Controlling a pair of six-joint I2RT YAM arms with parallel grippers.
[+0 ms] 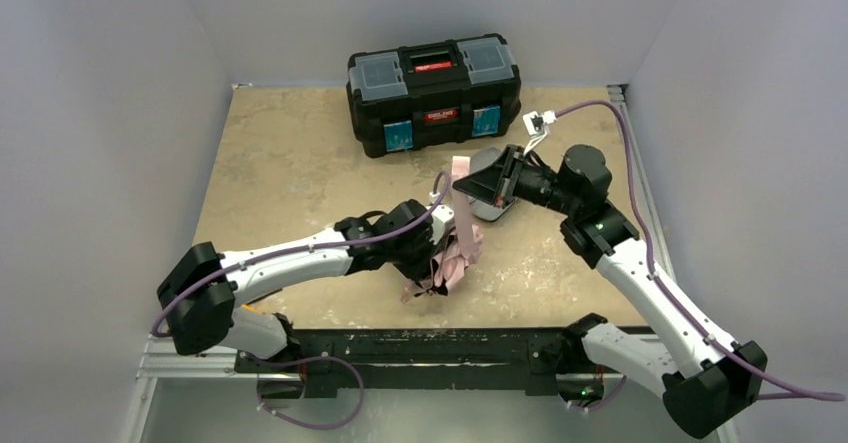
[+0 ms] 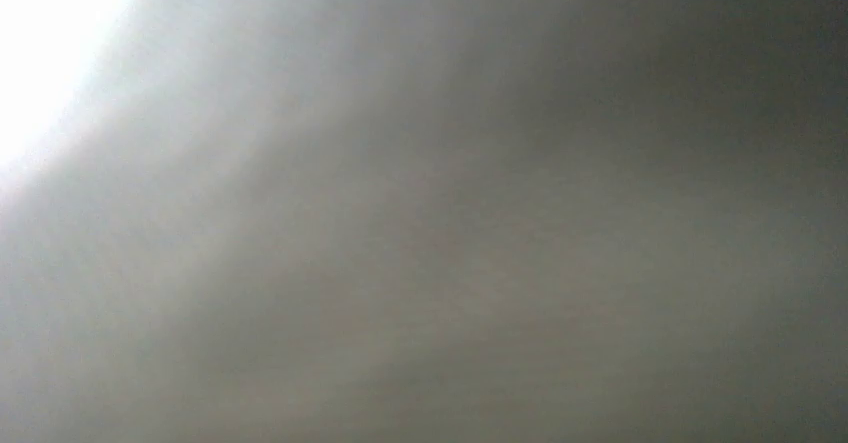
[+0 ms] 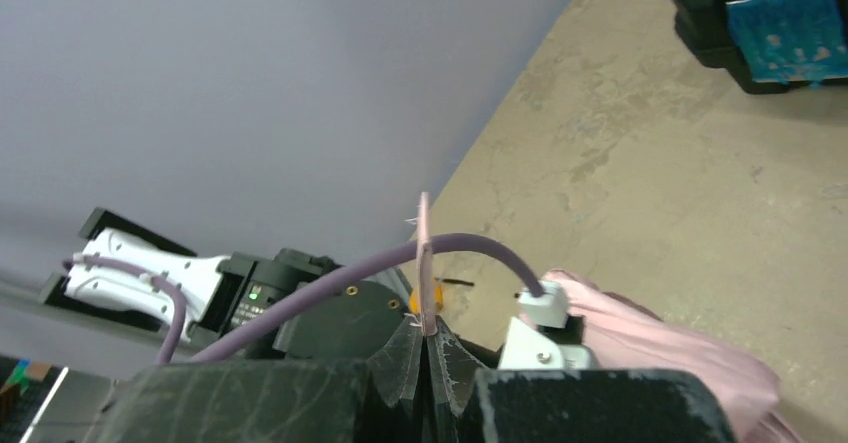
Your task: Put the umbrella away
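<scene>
— So where's the umbrella (image 1: 458,255)?
— Bunched in the middle of the table (image 1: 290,163), right against the left gripper (image 1: 437,231). I can't tell whether those jaws grip it.
— And the right gripper (image 3: 428,348)?
— Just beyond, pinched together on its pink strap (image 3: 425,253).

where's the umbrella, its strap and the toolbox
umbrella (image 1: 462,253), top view, on the bunched pink fabric
strap (image 3: 428,293), right wrist view, on its thin pink edge
toolbox (image 1: 433,93), top view, on the middle of the black body
</scene>
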